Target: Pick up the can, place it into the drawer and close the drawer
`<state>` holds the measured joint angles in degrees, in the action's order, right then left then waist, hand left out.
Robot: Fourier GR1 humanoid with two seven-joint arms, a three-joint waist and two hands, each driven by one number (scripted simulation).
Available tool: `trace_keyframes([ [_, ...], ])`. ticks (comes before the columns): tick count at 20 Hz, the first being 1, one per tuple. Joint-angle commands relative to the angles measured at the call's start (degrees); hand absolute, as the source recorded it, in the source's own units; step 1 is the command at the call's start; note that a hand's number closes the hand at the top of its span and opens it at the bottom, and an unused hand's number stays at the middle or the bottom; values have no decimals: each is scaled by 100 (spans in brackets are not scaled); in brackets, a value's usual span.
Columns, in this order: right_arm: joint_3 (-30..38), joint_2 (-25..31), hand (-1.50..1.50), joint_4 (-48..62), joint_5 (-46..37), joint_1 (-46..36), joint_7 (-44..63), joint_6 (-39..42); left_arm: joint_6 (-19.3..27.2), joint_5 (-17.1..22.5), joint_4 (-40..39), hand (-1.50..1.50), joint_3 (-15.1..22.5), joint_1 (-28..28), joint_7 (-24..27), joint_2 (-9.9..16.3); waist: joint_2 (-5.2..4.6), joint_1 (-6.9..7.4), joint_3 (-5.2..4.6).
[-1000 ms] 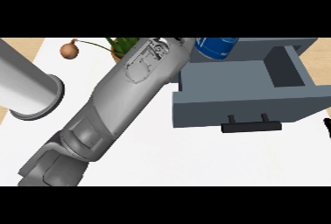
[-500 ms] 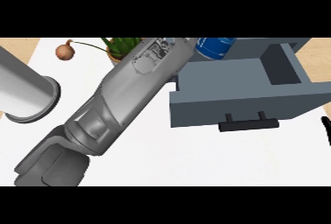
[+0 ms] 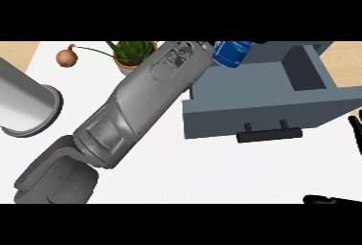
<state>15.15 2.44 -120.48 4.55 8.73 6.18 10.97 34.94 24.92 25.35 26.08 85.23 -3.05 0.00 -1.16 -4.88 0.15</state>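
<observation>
A blue can with white markings (image 3: 232,51), a slate-grey open drawer (image 3: 272,112) with a black bar handle (image 3: 269,135), a brown onion (image 3: 67,57), a green potted plant (image 3: 132,49).

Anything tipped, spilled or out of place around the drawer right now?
Nothing spilled or damaged. The blue can sits tilted at the open drawer's back left corner, partly hidden by the left forearm. I cannot tell whether a hand holds it.

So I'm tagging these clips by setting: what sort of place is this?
Probably a kitchen counter: a white worktop carrying a grey open drawer, a blue can at its back edge, plus an onion and a potted plant at the far side.
</observation>
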Motion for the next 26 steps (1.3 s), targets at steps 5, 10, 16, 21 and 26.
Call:
trace_keyframes([
  [5,-84,-8,-150,28,-18,-135,-55,14,31,227,-440,150,334,-103,412,0,-43,-128,3],
  [10,-73,70,-150,29,3,-269,40,20,18,175,-656,150,574,-85,657,0,-82,-195,2],
  [16,-235,13,-150,123,-193,-358,56,-46,599,424,-501,-150,871,-426,599,0,-95,-304,3],
  [21,-217,13,-150,-123,-172,-223,203,-70,711,537,-685,-150,814,-262,695,0,-58,-212,-3],
  [26,-230,101,-150,-204,-103,-513,348,-87,871,783,-453,-150,939,-344,635,0,-55,-209,-3],
])
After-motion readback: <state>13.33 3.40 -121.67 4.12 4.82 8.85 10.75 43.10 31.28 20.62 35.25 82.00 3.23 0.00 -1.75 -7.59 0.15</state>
